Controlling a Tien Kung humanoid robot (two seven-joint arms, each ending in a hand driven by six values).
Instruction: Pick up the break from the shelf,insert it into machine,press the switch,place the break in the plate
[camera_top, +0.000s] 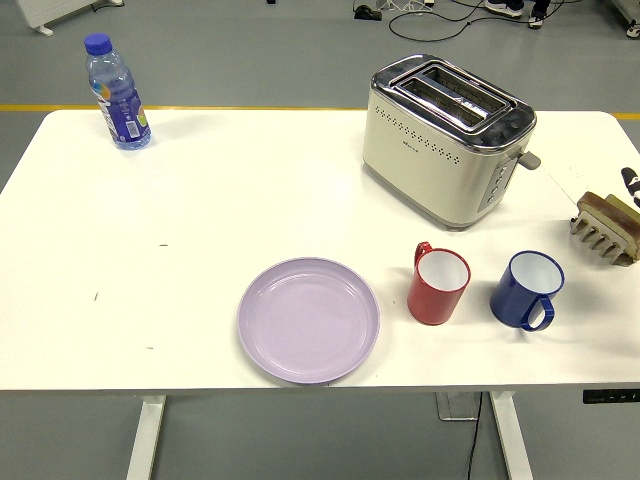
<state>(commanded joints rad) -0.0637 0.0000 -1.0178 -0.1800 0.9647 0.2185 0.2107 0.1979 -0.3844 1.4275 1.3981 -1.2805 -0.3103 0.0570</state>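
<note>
A cream and chrome toaster (445, 145) stands at the back right of the white table (200, 230), its two top slots showing no bread and its lever (530, 159) on the right end. A small beige rack (603, 232) sits at the table's right edge with a brown slice of bread (612, 208) on it. A lilac plate (308, 320) lies empty near the front edge. A small black part of my right hand (630, 183) shows at the right edge, just above the rack; the rest is cut off. My left arm is out of view.
A red mug (438, 284) and a blue mug (527, 290) stand between the plate and the rack, in front of the toaster. A blue-capped water bottle (118, 94) stands at the back left corner.
</note>
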